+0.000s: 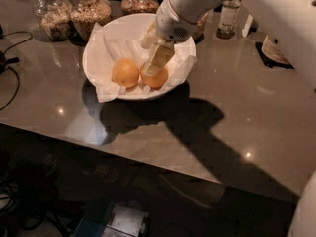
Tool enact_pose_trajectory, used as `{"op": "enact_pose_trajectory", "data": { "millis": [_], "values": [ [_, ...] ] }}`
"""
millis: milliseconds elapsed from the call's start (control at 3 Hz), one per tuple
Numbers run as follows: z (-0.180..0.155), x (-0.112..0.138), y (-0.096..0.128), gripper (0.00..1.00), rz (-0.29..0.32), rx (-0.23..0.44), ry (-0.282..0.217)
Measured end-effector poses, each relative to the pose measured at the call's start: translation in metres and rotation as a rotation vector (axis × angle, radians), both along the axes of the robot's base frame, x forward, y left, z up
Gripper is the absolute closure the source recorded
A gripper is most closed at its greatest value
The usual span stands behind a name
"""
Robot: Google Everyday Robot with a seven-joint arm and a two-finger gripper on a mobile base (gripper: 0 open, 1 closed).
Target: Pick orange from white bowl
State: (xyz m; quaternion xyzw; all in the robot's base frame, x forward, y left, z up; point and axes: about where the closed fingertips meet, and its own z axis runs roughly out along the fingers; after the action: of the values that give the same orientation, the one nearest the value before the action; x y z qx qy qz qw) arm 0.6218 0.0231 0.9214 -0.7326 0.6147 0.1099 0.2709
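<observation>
The white bowl, lined with crumpled white paper, stands at the back middle of the grey table. Two look-alike oranges lie side by side in its near half, the left orange and the right orange. My gripper reaches down into the bowl from the upper right on the white arm. Its tip is right over the top of the right orange and touches or nearly touches it. The left orange lies apart from the gripper.
Three glass jars of grains stand behind the bowl at the back left. A small bottle stands at the back right, and a dark object at the right edge. Cables lie at the left. The table's front edge runs below the bowl.
</observation>
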Motion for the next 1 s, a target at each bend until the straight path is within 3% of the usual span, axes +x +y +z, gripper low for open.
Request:
{"op": "enact_pose_trajectory", "data": {
  "millis": [333,667,1000],
  "values": [
    [0.0058,-0.0018,0.0016,0.61,0.010,0.016,-0.007],
    [0.0058,-0.0018,0.0016,0.45,0.010,0.016,-0.007],
    [0.0043,0.0053,0.0024,0.22,0.006,0.010,-0.001]
  ]
}}
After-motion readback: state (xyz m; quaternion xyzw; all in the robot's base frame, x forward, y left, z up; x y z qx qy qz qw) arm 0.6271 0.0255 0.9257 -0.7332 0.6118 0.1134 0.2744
